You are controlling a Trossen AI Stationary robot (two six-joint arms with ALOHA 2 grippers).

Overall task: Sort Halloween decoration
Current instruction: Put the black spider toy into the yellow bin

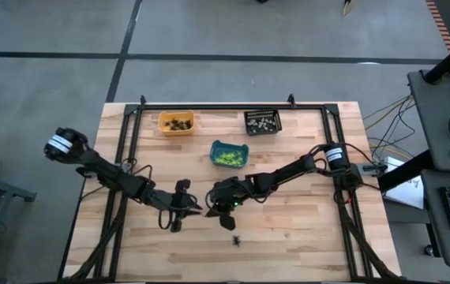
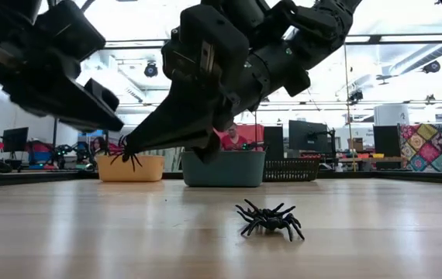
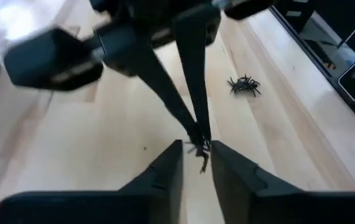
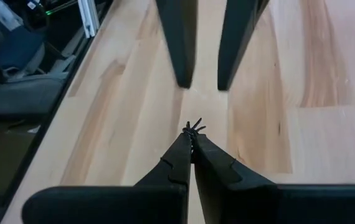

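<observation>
At the centre of the high view, the right gripper pinches a small black spider between its pressed-together fingertips, above the table. The left gripper faces it with jaws slightly spread, just short of that spider. A second black spider lies on the wood at lower centre.

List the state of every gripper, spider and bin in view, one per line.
Right gripper: shut on a small black spider, above the table.
Left gripper: open, facing the right gripper's tips.
Held spider: pinched, off the table.
Loose spider: lying on the table, untouched.
Orange bin: holds dark pieces.
Teal bin: holds green pieces.
Black bin: holds pale pieces.
</observation>
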